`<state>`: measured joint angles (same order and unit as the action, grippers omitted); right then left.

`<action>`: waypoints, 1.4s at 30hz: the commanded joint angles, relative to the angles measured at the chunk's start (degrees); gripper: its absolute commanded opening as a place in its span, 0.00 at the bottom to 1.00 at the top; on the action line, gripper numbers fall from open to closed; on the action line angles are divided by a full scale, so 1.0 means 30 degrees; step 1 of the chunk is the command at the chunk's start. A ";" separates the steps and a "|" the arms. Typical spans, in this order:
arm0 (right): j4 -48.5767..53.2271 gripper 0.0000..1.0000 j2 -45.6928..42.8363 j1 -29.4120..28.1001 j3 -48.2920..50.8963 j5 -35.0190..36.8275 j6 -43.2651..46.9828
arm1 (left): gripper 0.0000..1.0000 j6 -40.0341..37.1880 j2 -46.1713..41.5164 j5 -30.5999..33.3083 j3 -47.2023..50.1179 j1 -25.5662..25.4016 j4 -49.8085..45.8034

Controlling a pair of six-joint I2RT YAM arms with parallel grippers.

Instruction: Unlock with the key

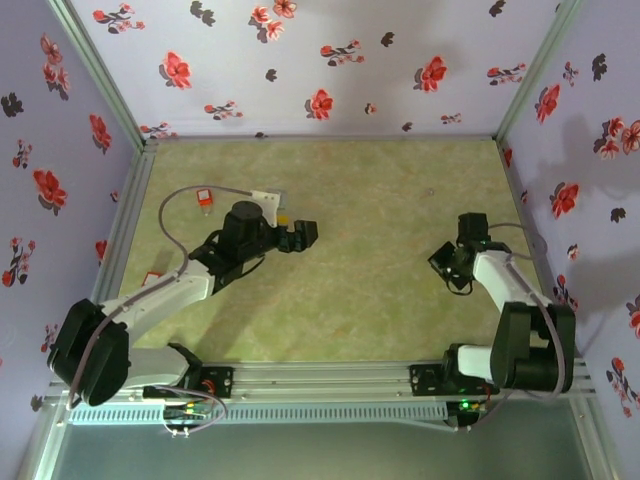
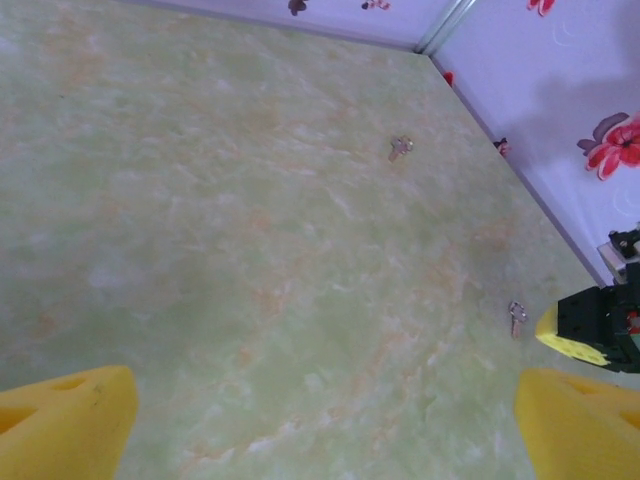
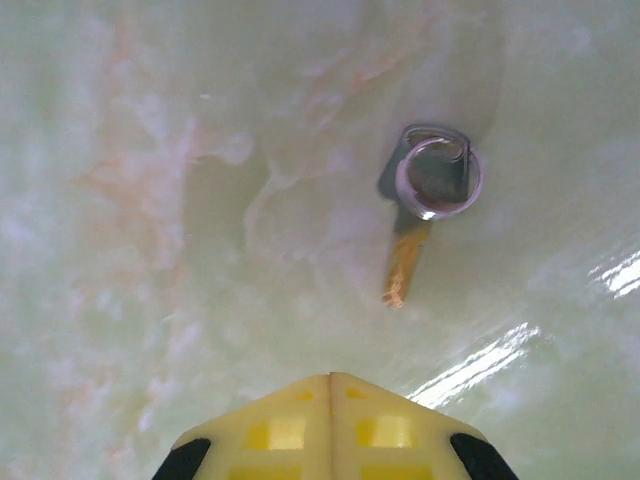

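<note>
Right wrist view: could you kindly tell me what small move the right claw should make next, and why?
I would likely open the right claw and then lower it over the key. Its jaws are shut together on nothing, while the key lies flat on the table just ahead of them, its ring at the far end, ungrasped.

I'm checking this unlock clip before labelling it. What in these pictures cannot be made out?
Top view: white item past the left arm, partly covered by it, too small to call a lock.
Left wrist view: far key, too small for its teeth to show.
Right wrist view: key, head covered by its ring, blade blurred.
</note>
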<state>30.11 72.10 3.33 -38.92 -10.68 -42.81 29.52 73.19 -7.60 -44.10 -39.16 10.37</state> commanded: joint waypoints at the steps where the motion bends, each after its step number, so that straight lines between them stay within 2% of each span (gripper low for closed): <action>1: 0.1227 0.00 -0.1157 -0.0133 -0.0211 -0.0340 -0.0285 | 0.97 0.0422 0.0539 -0.0076 -0.0251 -0.0625 0.1316; 2: 0.1648 0.00 -0.1278 -0.0128 -0.0492 0.0330 0.0442 | 0.97 0.0471 0.0704 -0.0076 -0.0410 -0.0797 0.1340; 5: 0.3629 0.29 -0.0507 -0.0062 -0.2077 0.3145 0.3239 | 0.97 0.0698 0.1138 -0.0105 -0.0609 -0.1276 0.1738; 7: 0.4257 0.35 0.0412 -0.0057 -0.3013 0.5050 0.5431 | 0.97 0.0577 0.1362 -0.0128 -0.0764 -0.1603 0.1816; 10: 0.4744 0.33 0.1893 -0.0056 -0.4188 0.6555 0.7920 | 0.97 0.0689 0.1616 -0.0105 -0.0858 -0.1860 0.1874; 13: 0.4330 0.31 0.3161 -0.0111 -0.4810 0.5652 0.8540 | 0.97 0.0817 0.1679 -0.0105 -0.0770 -0.1980 0.2014; 16: 0.4638 0.30 0.4530 -0.0261 -0.5383 0.5807 0.8983 | 0.97 0.0828 0.1591 -0.0120 -0.0624 -0.1992 0.2051; 24: 0.4523 0.29 0.5777 -0.1218 -0.5554 0.5898 0.9113 | 0.97 0.0583 0.1663 -0.0061 -0.0655 -0.1977 0.1963; 31: 0.4783 0.25 0.6997 -0.1287 -0.5743 0.7463 0.9025 | 0.97 0.0556 0.1665 -0.0076 -0.0656 -0.1978 0.1941; 42: 0.4263 0.23 0.7944 -0.1287 -0.5869 0.7504 0.8849 | 0.97 0.0495 0.1708 -0.0017 -0.0682 -0.1977 0.1827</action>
<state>42.48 94.37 -0.43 -55.13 10.57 -16.47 31.20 77.84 -7.60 -44.84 -44.75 14.61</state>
